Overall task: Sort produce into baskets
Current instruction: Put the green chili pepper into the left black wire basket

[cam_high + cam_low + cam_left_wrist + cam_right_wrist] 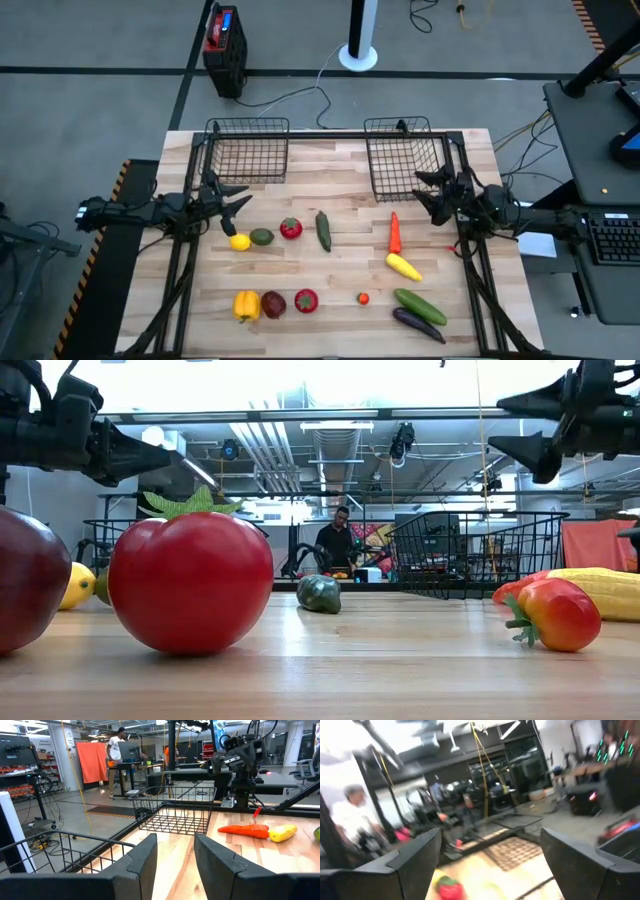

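Note:
Produce lies scattered on the wooden table: a lemon (pixel 240 241), a green fruit (pixel 262 236), a tomato (pixel 290 228), a cucumber (pixel 323 230), a carrot (pixel 395 232), a yellow piece (pixel 403 266) and an eggplant (pixel 418 324). Two black wire baskets (pixel 248 150) (pixel 405 155) stand at the far edge. My left gripper (pixel 238 202) hovers level above the table's left side, open, nothing between its fingers (pixel 175 847). At the right side, near the right basket, my right gripper (pixel 425 190) hovers wide open and holds nothing (pixel 490 850).
Near the front lie a yellow pepper (pixel 246 305), a dark red piece (pixel 273 304), a tomato (pixel 306 300), a small orange-red piece (pixel 363 298) and a green cucumber (pixel 420 305). A red-and-black box (pixel 224 45) stands on the floor beyond the table. People stand in the room behind.

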Robot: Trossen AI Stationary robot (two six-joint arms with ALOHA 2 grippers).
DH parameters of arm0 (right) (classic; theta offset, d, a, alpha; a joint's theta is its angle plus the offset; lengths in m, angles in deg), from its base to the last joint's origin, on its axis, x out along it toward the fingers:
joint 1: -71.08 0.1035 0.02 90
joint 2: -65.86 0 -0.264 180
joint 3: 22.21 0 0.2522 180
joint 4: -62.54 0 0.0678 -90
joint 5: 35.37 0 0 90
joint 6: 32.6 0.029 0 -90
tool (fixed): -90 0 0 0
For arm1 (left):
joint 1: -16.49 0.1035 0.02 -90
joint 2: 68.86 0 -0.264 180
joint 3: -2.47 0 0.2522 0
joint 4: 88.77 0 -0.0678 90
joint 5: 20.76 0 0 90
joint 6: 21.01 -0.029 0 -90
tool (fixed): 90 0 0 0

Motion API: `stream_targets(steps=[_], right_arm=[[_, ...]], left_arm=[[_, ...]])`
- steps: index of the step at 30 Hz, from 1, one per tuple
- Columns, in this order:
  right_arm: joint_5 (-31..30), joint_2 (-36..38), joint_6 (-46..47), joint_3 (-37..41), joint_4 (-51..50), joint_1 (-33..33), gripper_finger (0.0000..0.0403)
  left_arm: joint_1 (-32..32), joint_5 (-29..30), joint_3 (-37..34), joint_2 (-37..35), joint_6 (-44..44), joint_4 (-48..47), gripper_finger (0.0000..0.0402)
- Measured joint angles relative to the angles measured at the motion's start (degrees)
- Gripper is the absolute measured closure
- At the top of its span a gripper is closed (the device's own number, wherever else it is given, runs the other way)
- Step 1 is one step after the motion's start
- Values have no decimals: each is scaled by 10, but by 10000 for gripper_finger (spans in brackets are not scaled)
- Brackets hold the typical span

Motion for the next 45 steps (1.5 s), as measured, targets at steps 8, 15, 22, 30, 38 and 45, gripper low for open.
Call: stream_targets(steps=[8,15,22,30,38,45], right_arm=[[0,0,98,0,6,0,71],[-10,0,90,0,7,0,71],[-60,0,117,0,10,0,71],[-72,-8,112,0,9,0,71],[-46,-54,83,-25,12,1,88],[-23,-161,53,-111,-10,1,108]], left_arm=[[1,45,0,0,6,5,287],[0,7,0,0,306,21,287],[1,25,0,0,344,29,287],[0,26,0,1,381,29,287],[0,26,0,7,374,30,287],[-1,6,0,12,344,47,287]])
